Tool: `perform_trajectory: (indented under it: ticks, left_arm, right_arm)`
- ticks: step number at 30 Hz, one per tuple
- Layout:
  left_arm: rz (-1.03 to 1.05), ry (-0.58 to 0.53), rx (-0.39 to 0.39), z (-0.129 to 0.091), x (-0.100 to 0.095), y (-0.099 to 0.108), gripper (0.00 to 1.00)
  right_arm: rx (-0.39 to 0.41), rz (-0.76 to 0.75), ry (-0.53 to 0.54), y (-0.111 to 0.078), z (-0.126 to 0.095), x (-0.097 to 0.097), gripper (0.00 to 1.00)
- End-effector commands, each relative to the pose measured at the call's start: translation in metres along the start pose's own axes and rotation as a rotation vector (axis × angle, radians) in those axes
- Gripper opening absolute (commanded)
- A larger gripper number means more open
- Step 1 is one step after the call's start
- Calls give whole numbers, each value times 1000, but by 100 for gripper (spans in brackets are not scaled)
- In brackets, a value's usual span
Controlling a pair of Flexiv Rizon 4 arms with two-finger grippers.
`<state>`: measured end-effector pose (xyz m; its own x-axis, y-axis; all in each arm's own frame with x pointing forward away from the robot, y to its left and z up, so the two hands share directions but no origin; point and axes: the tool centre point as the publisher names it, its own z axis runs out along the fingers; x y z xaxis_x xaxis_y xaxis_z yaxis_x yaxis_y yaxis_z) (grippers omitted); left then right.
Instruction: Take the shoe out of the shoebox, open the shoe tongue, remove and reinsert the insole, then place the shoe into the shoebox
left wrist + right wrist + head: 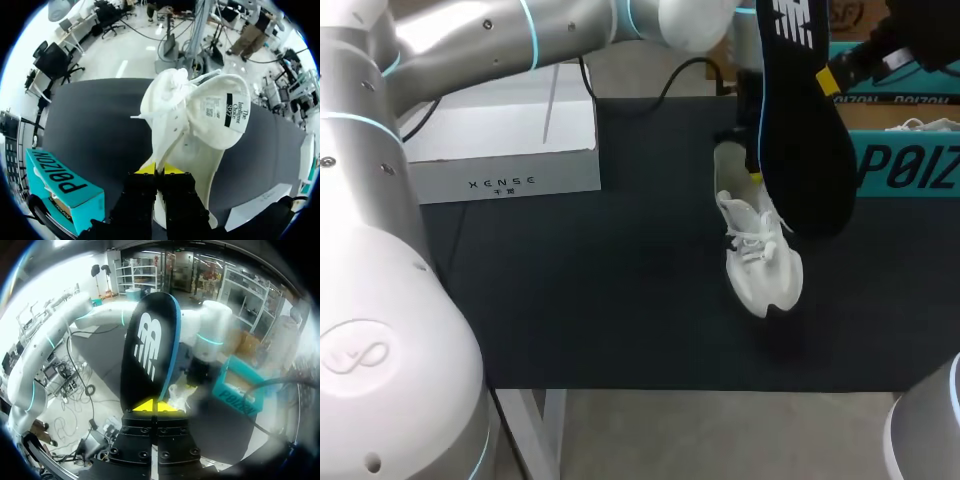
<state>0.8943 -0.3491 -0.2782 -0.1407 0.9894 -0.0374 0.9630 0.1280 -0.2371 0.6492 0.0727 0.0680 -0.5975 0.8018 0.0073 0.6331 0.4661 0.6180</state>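
My left gripper (160, 170) is closed, its yellow tips nearly meeting, and it clamps the rear rim of the white shoe (192, 117) from two sides. The shoe hangs ahead of the fingers with its toe pointing down toward the black table (570, 300). In the head view the shoe (760, 262) is right of the table's middle, and its shadow falls on the mat just beyond the toe, so it appears to be held clear of the surface. The tongue (220, 112) is folded outward, exposing its inner face with a printed label, and loose laces stand out to the side. My right gripper (152, 405) is also closed, pinching one end of the black insole (149, 342) between its yellow tips. The insole stands upright ahead of the fingers, raised well above the table, with a large white logo on the face toward the wrist camera. In the head view the insole (805, 130) overlaps the shoe's heel and hides most of my left gripper. The teal shoebox (910, 165) sits at the table's right side, beside the shoe. A white box (505, 150) rests at the table's far left, well apart from the shoe
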Motion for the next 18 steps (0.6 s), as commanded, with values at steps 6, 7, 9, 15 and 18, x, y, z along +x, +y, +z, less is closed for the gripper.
perform_trajectory:
  ticks: [6,7,9,15,18]
  left_arm:
    - [35,145,-10,32,-12,-7,0]
    - [38,155,-16,36,-12,-7,0]
    - [39,159,-16,44,-13,-8,0]
    - [47,177,-37,64,-13,-5,0]
    - [63,171,-56,69,-14,-2,0]
  right_arm:
    - [5,2,0,2,0,0,0]
    - [5,2,0,2,0,0,0]
    - [5,2,0,2,0,0,0]
    - [5,2,0,2,0,0,0]
    - [5,2,0,2,0,0,0]
